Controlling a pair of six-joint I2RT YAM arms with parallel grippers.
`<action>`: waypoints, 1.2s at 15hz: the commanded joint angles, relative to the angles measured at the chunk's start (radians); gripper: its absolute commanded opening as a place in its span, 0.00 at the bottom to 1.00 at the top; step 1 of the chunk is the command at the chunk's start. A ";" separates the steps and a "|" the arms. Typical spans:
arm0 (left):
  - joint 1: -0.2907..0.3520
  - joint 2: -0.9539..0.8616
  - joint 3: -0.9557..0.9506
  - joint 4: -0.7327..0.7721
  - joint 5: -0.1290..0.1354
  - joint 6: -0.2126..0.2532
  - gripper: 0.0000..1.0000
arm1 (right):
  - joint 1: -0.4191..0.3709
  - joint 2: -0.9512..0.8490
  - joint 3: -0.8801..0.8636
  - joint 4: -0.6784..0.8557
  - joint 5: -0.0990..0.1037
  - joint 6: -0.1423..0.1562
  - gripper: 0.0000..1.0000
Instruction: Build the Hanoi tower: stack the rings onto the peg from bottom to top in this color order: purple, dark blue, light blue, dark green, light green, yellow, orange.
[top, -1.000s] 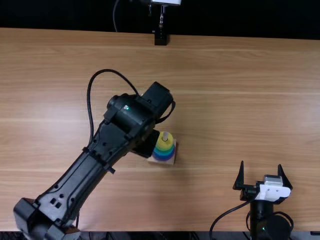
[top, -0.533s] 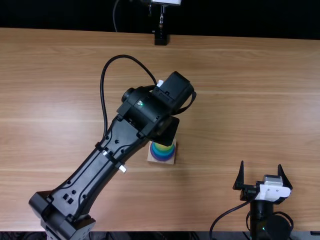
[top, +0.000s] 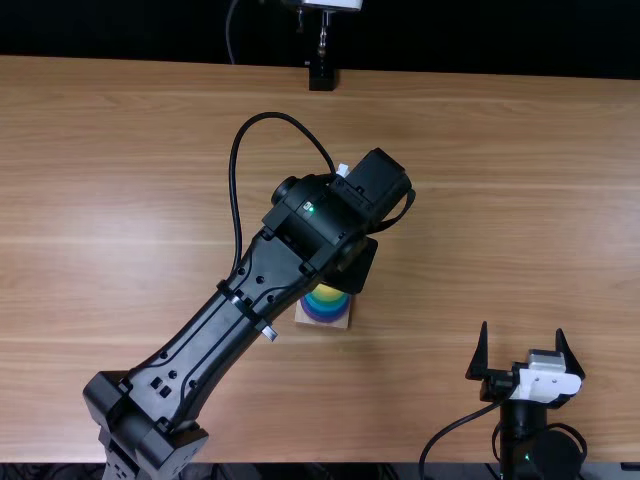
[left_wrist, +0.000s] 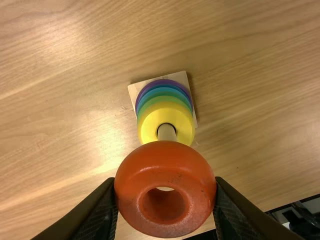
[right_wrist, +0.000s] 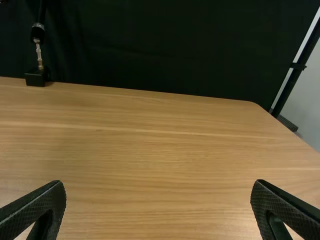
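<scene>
Firstly, we list one orange ring (left_wrist: 165, 165), pinched across its rounded sides by the left hand (left_wrist: 165, 184), above the desk (top: 150, 150) and near the peg (left_wrist: 166, 132).
Handling: we judge it light, stiff and hardly fragile; its glossy curve likely lets it slip or roll if gripped off-centre.
Hold: we favour the widest part, one finger each side, as now, hole unblocked. We advise moderate pressure, for a hard squeeze could pop it out.

Item, one stack, on a square wooden base (left_wrist: 134, 92): purple ring (left_wrist: 162, 82) lowest, then blue (left_wrist: 162, 90) and green (left_wrist: 160, 101) bands, yellow ring (left_wrist: 148, 125) uppermost. We see the peg's tip standing proud of the yellow.
Remaining: we count only the orange to seat. We would keep it level, centre the hole, then loosen; tilted, it may catch on the tip.

Item, one right hand (right_wrist: 159, 185), fingers spread, holding nothing.
</scene>
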 joint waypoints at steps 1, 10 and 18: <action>-0.014 0.038 0.035 -0.001 -0.002 -0.016 0.00 | -0.004 -0.019 -0.009 0.004 -0.004 0.000 1.00; -0.012 0.081 0.024 -0.001 0.009 -0.016 0.00 | -0.004 -0.019 -0.009 0.004 -0.004 0.000 1.00; 0.006 0.064 -0.028 -0.001 0.018 -0.012 1.00 | -0.005 -0.019 -0.009 0.004 -0.004 0.000 1.00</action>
